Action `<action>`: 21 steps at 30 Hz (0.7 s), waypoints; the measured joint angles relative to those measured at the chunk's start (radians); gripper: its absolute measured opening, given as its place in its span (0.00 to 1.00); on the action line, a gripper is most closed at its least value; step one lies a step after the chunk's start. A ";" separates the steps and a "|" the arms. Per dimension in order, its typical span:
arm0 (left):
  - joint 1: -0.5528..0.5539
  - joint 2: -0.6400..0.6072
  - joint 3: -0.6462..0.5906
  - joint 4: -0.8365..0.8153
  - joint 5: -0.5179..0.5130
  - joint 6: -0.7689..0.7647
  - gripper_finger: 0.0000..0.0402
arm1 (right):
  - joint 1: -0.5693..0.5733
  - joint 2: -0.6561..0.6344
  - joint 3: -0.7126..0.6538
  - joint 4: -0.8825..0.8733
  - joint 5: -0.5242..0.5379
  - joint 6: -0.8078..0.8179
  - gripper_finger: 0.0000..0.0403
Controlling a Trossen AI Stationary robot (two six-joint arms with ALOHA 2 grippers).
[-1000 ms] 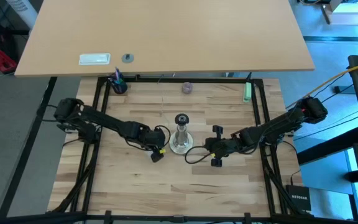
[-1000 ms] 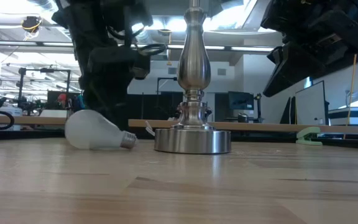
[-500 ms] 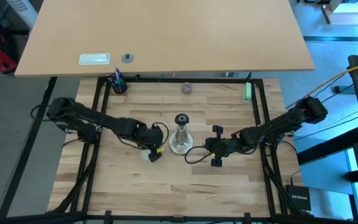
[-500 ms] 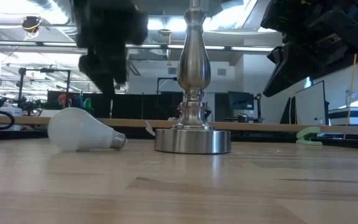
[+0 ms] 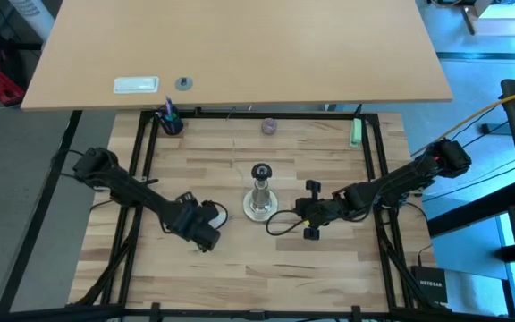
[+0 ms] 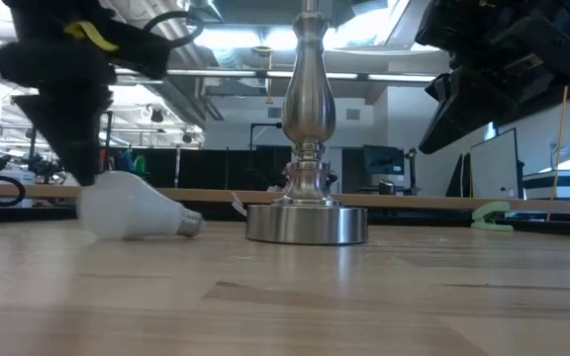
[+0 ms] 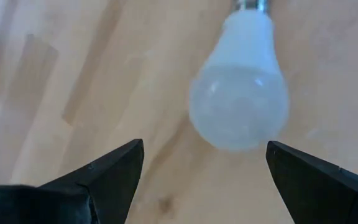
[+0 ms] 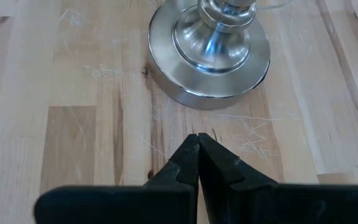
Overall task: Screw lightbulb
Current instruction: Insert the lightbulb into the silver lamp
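Lightbulb (image 7: 240,96): one. Stand (image 5: 259,201): one. Arms: two.

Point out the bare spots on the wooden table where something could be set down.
Bare wood: the near strip in front of the lamp stand, and the far stretch between the pen cup and green clip. Crowded: mid-table, where the lightbulb, left tool and right tool flank the stand.

The high camera looks straight down on the whole worktop (image 5: 266,268). The low camera sits at worktop height, facing level across it, close to the stand (image 6: 308,220). Each of the 2 wrist cameras looks past its own jaws, very near the wood. The right wrist view shares the stand with both.
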 joint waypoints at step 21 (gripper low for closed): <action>0.094 -0.119 0.037 -0.071 -0.018 -0.214 0.81 | 0.000 0.000 0.000 -0.013 -0.011 0.001 0.02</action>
